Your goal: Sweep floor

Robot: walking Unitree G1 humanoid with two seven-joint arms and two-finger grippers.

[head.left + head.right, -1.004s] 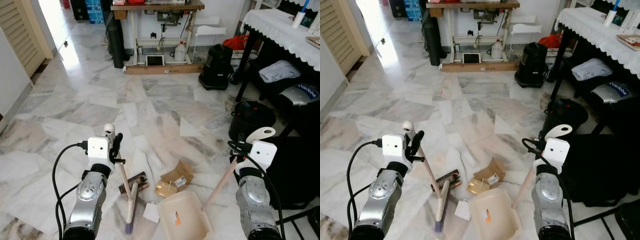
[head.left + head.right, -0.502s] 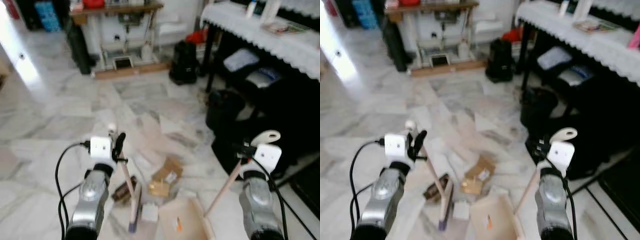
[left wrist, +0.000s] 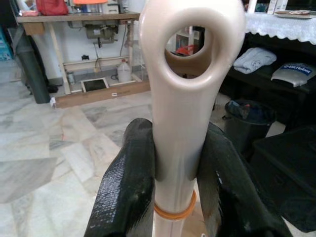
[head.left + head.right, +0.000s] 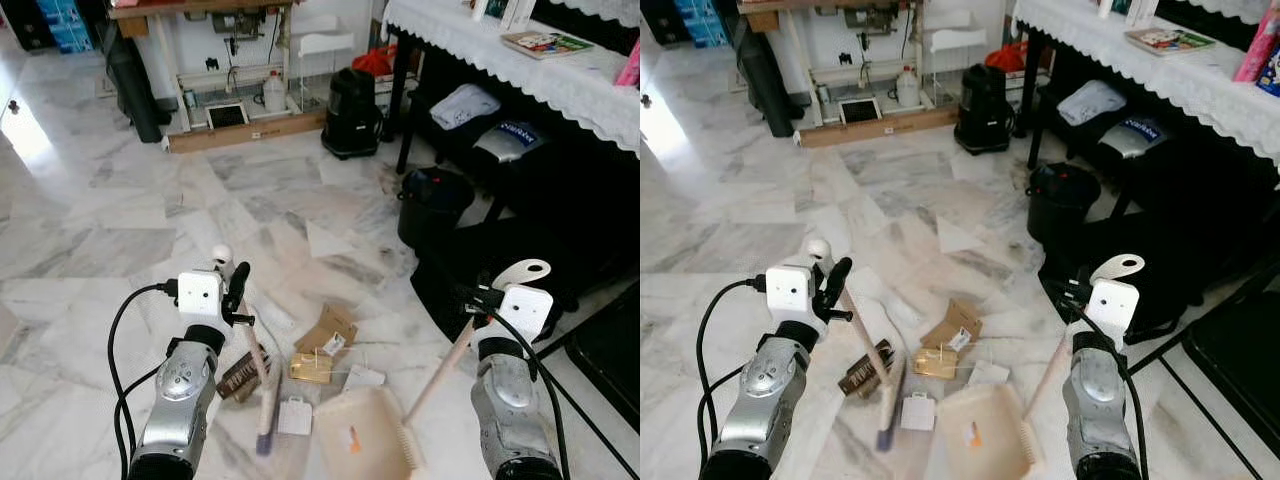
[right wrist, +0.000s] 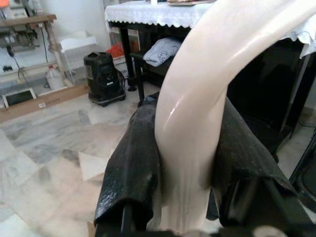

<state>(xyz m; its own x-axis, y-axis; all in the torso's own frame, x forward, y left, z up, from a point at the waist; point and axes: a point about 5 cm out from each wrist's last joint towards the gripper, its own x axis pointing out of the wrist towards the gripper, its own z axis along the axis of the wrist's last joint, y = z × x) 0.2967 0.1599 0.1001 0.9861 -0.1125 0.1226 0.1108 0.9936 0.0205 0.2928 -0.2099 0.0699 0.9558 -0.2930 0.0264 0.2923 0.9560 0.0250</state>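
My left gripper [image 4: 232, 290] is shut on the cream broom handle [image 3: 183, 128], whose ringed end stands above the fingers [image 3: 126, 192]. The broom head [image 4: 266, 420] rests on the marble floor among litter: a brown wrapper [image 4: 240, 374], folded cardboard [image 4: 326, 336], a gold packet [image 4: 311, 368] and white paper scraps [image 4: 295, 416]. My right gripper [image 4: 487, 306] is shut on the cream dustpan handle [image 5: 197, 113]. The dustpan [image 4: 362, 440] lies on the floor just right of the litter, its mouth toward it.
A black bin [image 4: 432, 205] and a dark bag [image 4: 500, 268] stand at the right by the table with a white lace cloth [image 4: 500, 50]. A black vacuum-like bag [image 4: 351, 100] and a workbench [image 4: 215, 60] are at the back. Open floor lies to the left.
The camera has swung to the right and steadied, so the whole scene shifted. Both grippers keep their hold; broom and dustpan stay beside the litter.
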